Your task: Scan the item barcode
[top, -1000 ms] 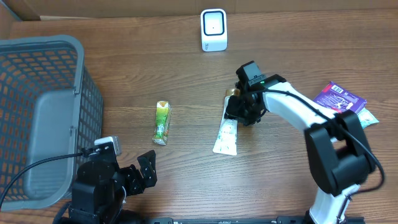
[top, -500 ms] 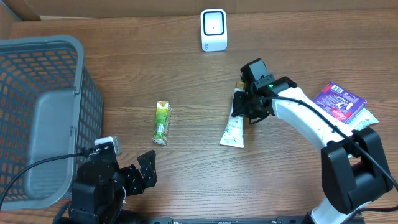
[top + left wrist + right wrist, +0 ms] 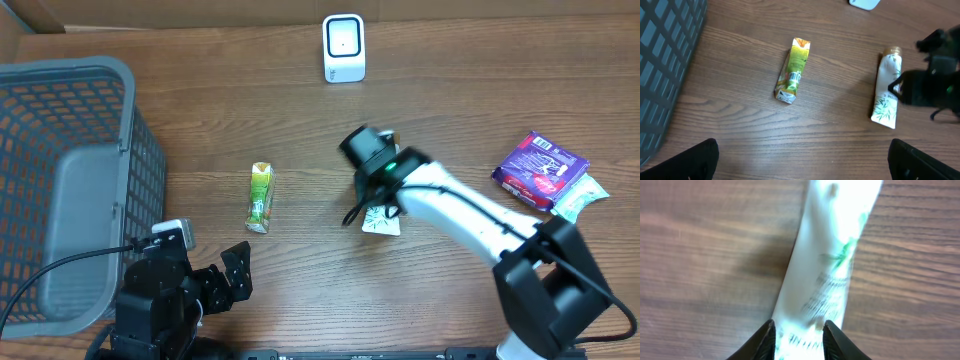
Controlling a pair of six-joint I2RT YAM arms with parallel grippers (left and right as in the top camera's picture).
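Partly closed above the white tube [image 3: 825,270] near mid-tabletop: right gripper [image 3: 799,330], not clamping it. Wide open, empty, by the near edge: left gripper [image 3: 802,145].

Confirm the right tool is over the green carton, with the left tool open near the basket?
No. The right tool is over the white tube, not the green carton, as the right wrist view shows. The left tool is open near the basket.
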